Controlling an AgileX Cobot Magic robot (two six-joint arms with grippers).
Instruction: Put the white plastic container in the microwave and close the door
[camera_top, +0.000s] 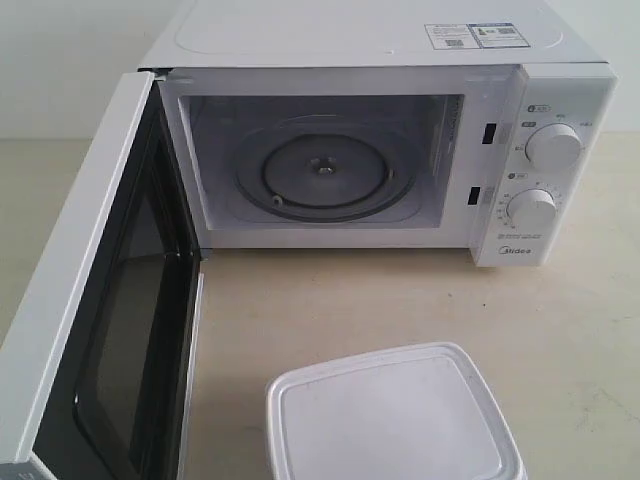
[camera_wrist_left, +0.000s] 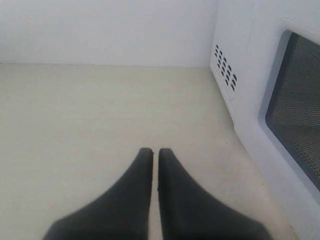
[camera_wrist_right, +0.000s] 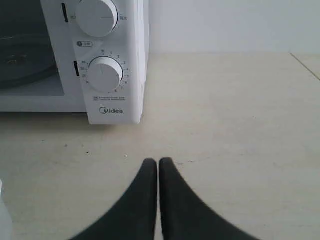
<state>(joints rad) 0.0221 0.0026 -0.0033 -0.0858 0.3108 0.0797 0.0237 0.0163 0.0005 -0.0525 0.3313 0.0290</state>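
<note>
Surface: a pale beige tabletop (camera_top: 400, 300) in front of a plain white wall (camera_top: 60, 60).
Door (camera_top: 90, 300): swung fully open on the left, its black inner frame and dark window facing the cavity.
Left gripper (camera_wrist_left: 155, 150): fingers pressed together on nothing, hovering over bare table just outside the open door.
Microwave (camera_top: 370, 40): white Midea unit at the back with its cavity open and only the round glass turntable (camera_top: 322, 172) inside.
White plastic container (camera_top: 390, 415): on the table in front of the microwave, well apart from it and untouched by either arm.
Container pose: flat, with its lid (camera_top: 385, 420) up and one rounded corner turned slightly towards the dials. The frame edge cuts it off, so its long axis cannot be told.
Handling: probably light, with thin walls that flex and smooth plastic that may slip. A firm but gentle pinch across the rim at a short side looks safest.
Dials (camera_top: 553, 146): two round white knobs, stacked on the right panel.
Right gripper (camera_wrist_right: 158, 161): closed and empty, above the table in front of the dial panel.
</note>
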